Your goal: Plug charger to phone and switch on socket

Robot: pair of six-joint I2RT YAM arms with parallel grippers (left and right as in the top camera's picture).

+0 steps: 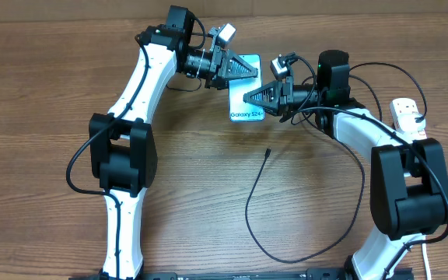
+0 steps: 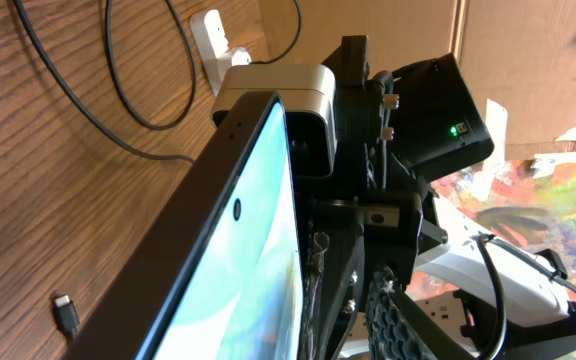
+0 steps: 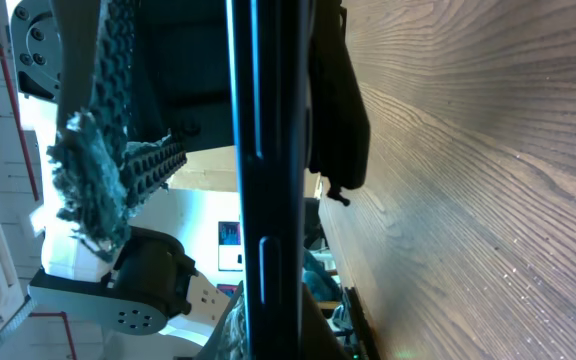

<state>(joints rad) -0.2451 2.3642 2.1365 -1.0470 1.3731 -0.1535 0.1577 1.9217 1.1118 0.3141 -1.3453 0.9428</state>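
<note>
The phone (image 1: 243, 101), light blue with a "Galaxy S24" band, is held well above the table at the back centre. My right gripper (image 1: 249, 97) is shut on its right edge; the right wrist view shows the phone edge-on (image 3: 268, 200) between my right gripper's (image 3: 273, 310) fingers. My left gripper (image 1: 253, 72) is open around the phone's far end, its upper finger apart from the screen (image 2: 238, 260). The charger's black connector tip (image 1: 267, 152) lies free on the table, also visible in the left wrist view (image 2: 66, 315). Its cable (image 1: 257, 225) loops toward the white socket (image 1: 407, 115).
The charger cable curves across the near centre and up the right side (image 1: 362, 183). The socket and black cables show at the top of the left wrist view (image 2: 211, 35). Both arm bases stand at the near edge.
</note>
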